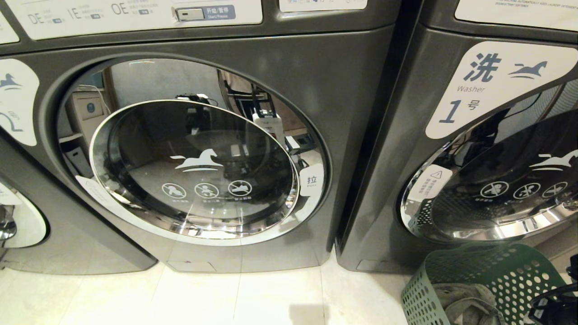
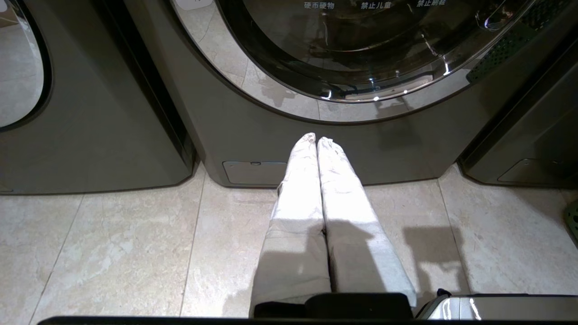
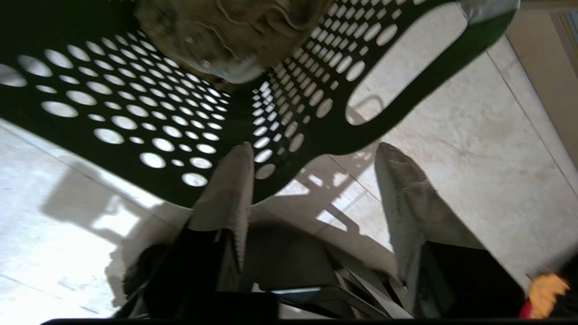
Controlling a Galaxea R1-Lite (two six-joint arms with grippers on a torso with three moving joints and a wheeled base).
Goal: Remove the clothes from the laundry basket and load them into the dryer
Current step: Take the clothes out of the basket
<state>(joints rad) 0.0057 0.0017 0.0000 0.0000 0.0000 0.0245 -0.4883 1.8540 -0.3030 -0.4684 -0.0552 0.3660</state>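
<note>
Crumpled grey-brown clothes are lying inside the green perforated plastic laundry basket, which is standing on glossy tiles before the closed dark-grey washer. The right gripper is hovering spread above the basket rim; the left gripper is hanging pressed together.

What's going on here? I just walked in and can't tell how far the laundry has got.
Not far. The dryer door is closed, and the clothes lie in the green laundry basket on the floor, in front of the neighbouring washer. The right gripper is at the basket's rim, jaws apart and holding nothing. The left gripper is shut and idle, low in front of the dryer.
</note>
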